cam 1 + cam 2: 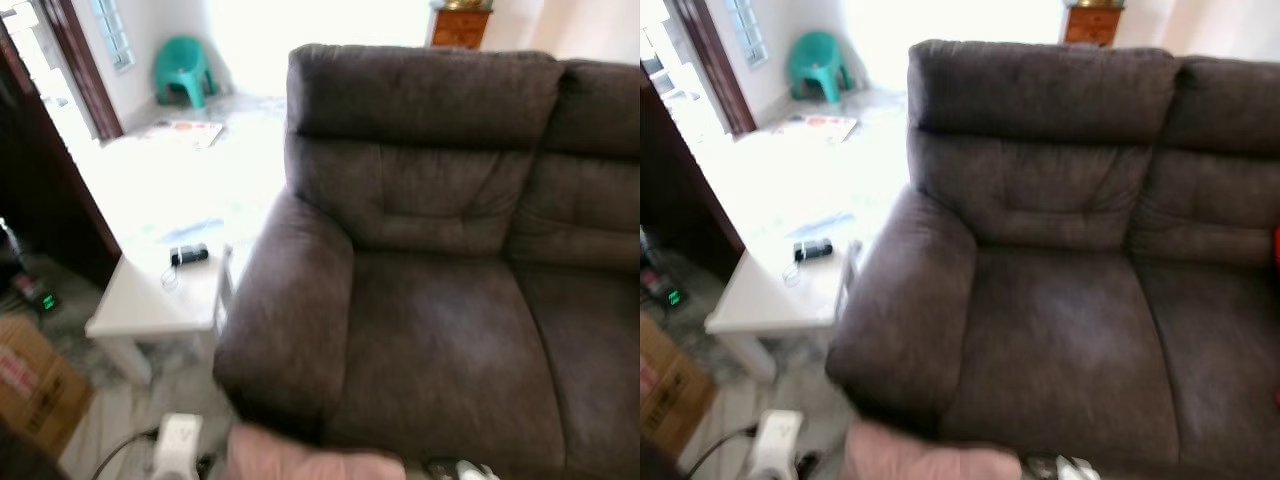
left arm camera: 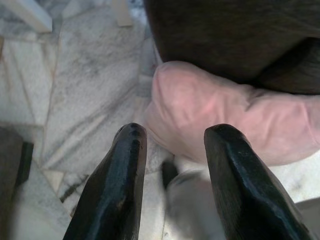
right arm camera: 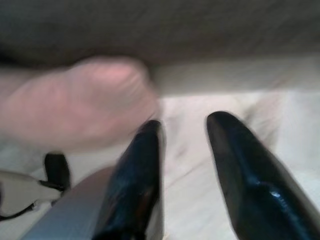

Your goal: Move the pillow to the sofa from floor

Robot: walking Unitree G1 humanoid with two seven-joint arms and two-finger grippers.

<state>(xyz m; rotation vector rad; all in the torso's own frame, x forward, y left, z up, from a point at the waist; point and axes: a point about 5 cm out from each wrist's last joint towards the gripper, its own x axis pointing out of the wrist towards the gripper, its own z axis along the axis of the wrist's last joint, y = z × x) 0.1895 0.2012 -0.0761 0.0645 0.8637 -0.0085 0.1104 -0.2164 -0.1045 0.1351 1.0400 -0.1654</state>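
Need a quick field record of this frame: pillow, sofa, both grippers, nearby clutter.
pillow: pink pillow on the marble floor, against the sofa front
sofa: dark brown sofa, seat bare
left gripper: left gripper open, above the floor, pointing at the pillow, not touching it
right gripper: right gripper open, beside the pillow, blurred
clutter: white side table with a small black device; cardboard box

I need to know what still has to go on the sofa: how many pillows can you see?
1: a pink pillow lies on the marble floor against the front of the brown sofa, below its left armrest. Others may lie out of frame.
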